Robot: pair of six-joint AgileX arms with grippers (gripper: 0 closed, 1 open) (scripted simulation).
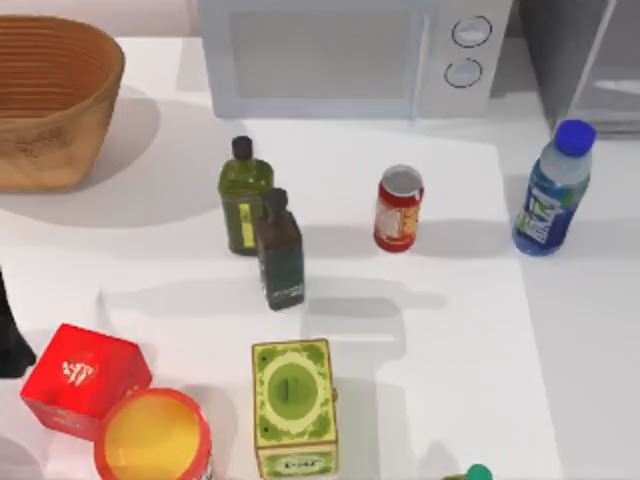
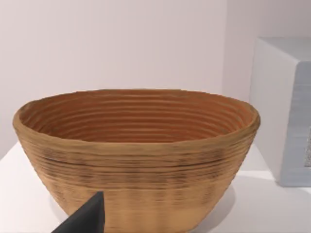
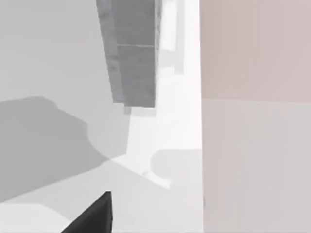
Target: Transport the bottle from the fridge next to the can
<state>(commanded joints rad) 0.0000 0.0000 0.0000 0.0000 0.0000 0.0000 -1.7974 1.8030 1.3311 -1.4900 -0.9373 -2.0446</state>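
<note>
Standing upright near the right edge of the tabletop (image 1: 560,330), the bottle (image 1: 550,192) is just in front of the fridge (image 1: 585,60), which occupies the far right corner. Nothing grips the bottle. The can (image 1: 399,208) stands upright to the bottle's left, well apart from it, in front of the white microwave (image 1: 350,55) at the far edge.

To the left of the can, the olive-green glass bottle (image 1: 245,195) and the dark green square bottle (image 1: 279,250) stand close together, the square one nearer the front. A green carton (image 1: 293,405) sits near the front edge, with a red box (image 1: 85,380) and a red tub (image 1: 155,437) toward the front left corner. A small green cap (image 1: 478,472) shows at the front edge.

The woven basket (image 1: 50,100) fills the far left corner; the left wrist view faces it, with the microwave's side beside it.

A dark part of the left arm (image 1: 10,335) shows at the left edge. One dark fingertip (image 2: 85,216) of the left tool appears in the left wrist view; its opening cannot be told. One fingertip (image 3: 92,216) of the right tool appears in the right wrist view, above the tabletop near the fridge; its opening cannot be told either.
</note>
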